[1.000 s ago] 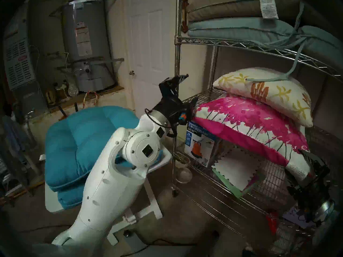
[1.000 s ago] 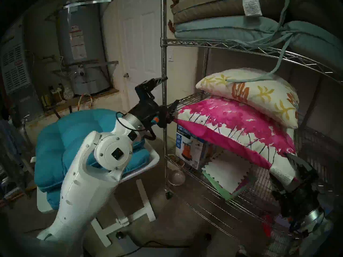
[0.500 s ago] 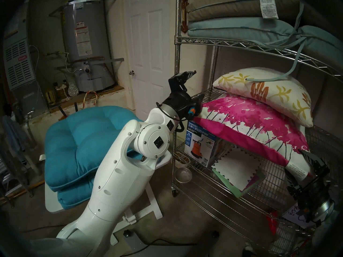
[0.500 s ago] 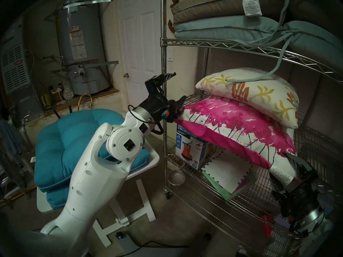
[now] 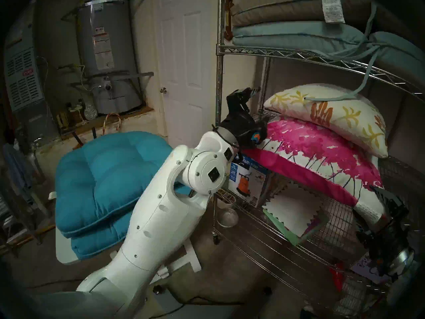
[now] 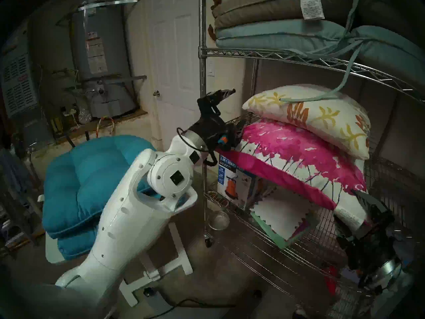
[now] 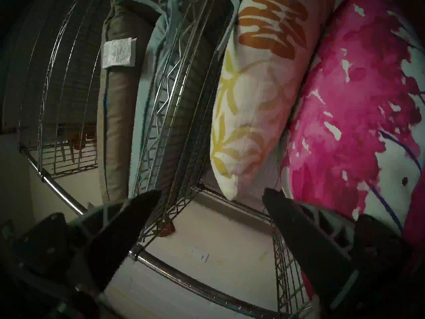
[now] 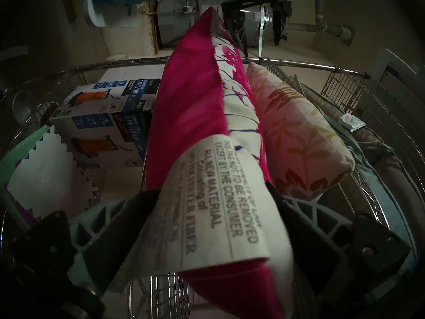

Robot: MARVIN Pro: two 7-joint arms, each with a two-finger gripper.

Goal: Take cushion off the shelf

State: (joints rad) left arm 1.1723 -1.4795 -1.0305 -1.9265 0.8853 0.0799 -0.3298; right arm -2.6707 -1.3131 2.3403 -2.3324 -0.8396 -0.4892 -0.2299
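Observation:
The shelf (image 5: 253, 51) is a chrome wire rack. On its middle tier lies a pink-and-white cushion (image 5: 310, 150) with a cream floral cushion (image 5: 333, 113) on top. My left gripper (image 5: 255, 109) stands open at the pink cushion's left corner, one finger against that corner and the other up in the air. In the left wrist view the gap of the left gripper (image 7: 211, 196) holds nothing. My right gripper (image 5: 372, 210) is open and straddles the cushion's near right corner. In the right wrist view the cushion's white tag (image 8: 218, 208) fills the space between the fingers.
Two teal cushions (image 5: 103, 173) lie stacked on a white folding table (image 5: 69, 254) at the left. Grey and pale blue pads (image 5: 287, 33) fill the upper tier, with ties hanging down. A pump box (image 5: 246, 180) stands under the pink cushion. A metal bowl (image 5: 227, 217) sits by the shelf's caster.
My left arm has swung right, carrying its open gripper past the shelf's front post to the pink cushion's left corner. The right gripper and the cushions have stayed put.

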